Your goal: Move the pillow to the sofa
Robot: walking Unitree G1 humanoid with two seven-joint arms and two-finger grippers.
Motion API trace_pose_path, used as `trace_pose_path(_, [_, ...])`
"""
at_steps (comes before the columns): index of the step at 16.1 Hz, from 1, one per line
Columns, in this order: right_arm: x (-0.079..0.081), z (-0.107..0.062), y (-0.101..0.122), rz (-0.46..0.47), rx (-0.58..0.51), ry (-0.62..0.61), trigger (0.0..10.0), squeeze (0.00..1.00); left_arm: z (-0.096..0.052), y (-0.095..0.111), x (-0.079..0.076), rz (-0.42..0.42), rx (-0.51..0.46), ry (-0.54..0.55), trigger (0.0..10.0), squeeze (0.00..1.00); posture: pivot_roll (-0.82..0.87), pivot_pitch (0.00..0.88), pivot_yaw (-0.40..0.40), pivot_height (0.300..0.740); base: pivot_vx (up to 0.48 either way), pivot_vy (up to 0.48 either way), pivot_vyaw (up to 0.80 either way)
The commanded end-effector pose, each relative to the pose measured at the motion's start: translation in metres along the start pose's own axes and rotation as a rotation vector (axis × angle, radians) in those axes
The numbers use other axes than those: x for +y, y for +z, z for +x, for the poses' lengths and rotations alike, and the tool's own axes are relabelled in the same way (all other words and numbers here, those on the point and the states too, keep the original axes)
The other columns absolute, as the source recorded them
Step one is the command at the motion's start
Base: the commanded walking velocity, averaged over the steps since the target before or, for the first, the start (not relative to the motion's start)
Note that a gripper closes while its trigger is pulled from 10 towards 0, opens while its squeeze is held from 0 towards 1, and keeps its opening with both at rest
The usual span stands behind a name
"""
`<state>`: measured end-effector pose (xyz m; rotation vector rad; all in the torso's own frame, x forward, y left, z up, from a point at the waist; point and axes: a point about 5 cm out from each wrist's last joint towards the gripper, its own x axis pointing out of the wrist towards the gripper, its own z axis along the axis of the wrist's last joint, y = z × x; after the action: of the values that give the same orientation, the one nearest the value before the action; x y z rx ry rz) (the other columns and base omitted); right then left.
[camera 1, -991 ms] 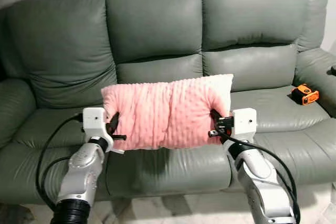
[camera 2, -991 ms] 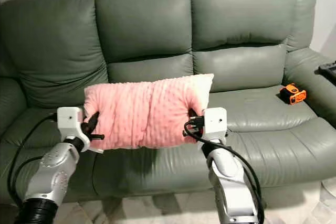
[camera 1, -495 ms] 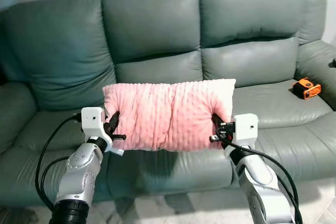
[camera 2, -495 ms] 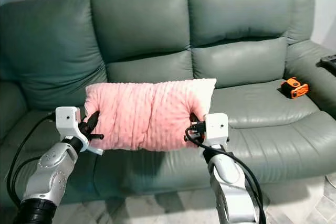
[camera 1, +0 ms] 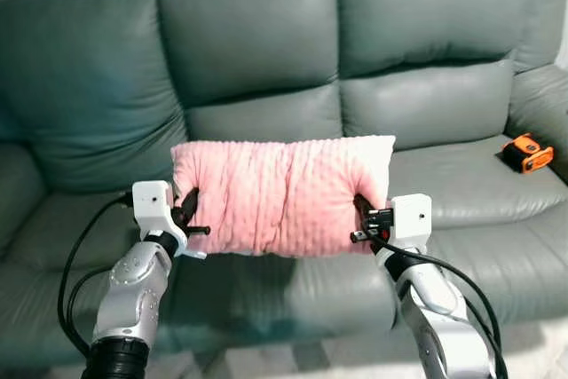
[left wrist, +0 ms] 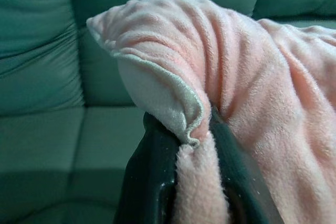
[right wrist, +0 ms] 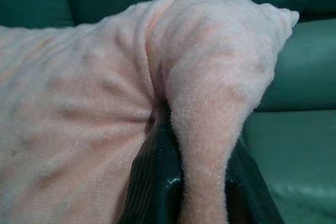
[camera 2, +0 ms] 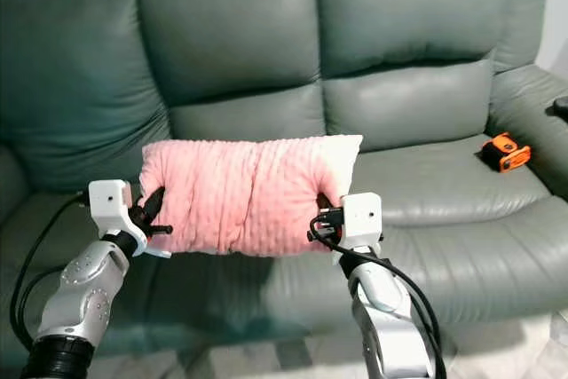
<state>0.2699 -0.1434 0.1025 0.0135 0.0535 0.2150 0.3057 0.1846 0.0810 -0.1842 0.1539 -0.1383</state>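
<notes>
Both grippers, left [camera 1: 188, 216] & right [camera 1: 362, 216], still pinch pillow [camera 1: 282, 194] ends, now nearer sofa [camera 1: 266, 51].

Orange-black gadget [camera 1: 527, 152] on seat, right side.

This is a home living room. A wide green leather sofa [camera 1: 266, 68] spans the frame from left edge to right, with three padded back cushions, deep seat cushions and a rolled armrest at the far right. A soft pink pillow [camera 1: 282, 194] sits at the centre of the frame. At the lower edge a strip of pale marbled floor [camera 2: 293, 357] shows, the sort found in a house.
</notes>
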Motion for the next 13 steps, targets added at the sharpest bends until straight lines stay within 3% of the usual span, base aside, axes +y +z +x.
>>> trace_pose_path(1, [-0.003, 0.000, 0.006, -0.011, -0.027, -0.008, 10.0, 0.00, 0.000, 0.002, 0.002, 0.010, -0.011, 0.008, 10.0, 0.00, -0.18, 0.056, 0.115, 0.740, 0.307, 0.000, 0.00])
trace_pose_path(10, [-0.003, -0.002, 0.005, -0.005, -0.013, 0.007, 10.0, 0.00, -0.003, -0.005, 0.009, 0.018, -0.001, 0.085, 10.0, 0.00, -0.18, 0.065, 0.100, 0.740, 0.031, 0.000, 0.00])
trace_pose_path(13, [-0.010, -0.001, -0.005, 0.003, 0.022, -0.015, 10.0, 0.00, 0.002, -0.014, 0.006, 0.005, 0.030, 0.056, 10.0, 0.00, -0.18, 0.082, 0.100, 0.740, 0.000, 0.000, 0.00])
